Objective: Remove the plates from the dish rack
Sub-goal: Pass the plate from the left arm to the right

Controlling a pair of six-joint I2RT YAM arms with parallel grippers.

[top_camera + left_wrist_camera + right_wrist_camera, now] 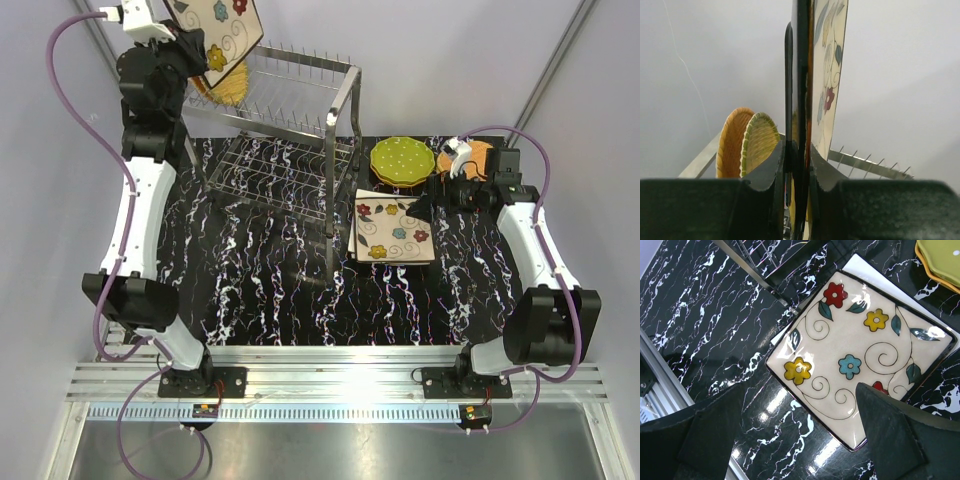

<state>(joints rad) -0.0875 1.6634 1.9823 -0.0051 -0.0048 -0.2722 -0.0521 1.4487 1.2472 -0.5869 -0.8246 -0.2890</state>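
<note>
**A:** What sits closest to the lens?

**B:** My left gripper point(797, 150). It pinches the lower edge of a square flowered plate point(830, 65), held upright and edge-on above the far-left end of the dish rack point(300, 110).

**A:** Where does it need to go?

**B:** To the right and nearer. The square stack point(393, 230) lies flat on the worktop point(270, 290), just past the rack's right end. I judge the plate must cross over the whole rack and tip from upright to flat. My right gripper point(800, 440) hangs spread wide over that stack, holding nothing. That arm is the nearer one to it.

**A:** Counts?

**B:** Square plates: one in my grip, and two stacked, judging by a white edge under the top one. In the rack, just below my left gripper, one racked wicker plate point(732, 145) and one green-rimmed plate point(760, 145) stand upright. On the far right of the worktop lie a green dotted stack point(403, 160), two I think, and one loose wicker plate point(482, 158), partly hidden.
</note>
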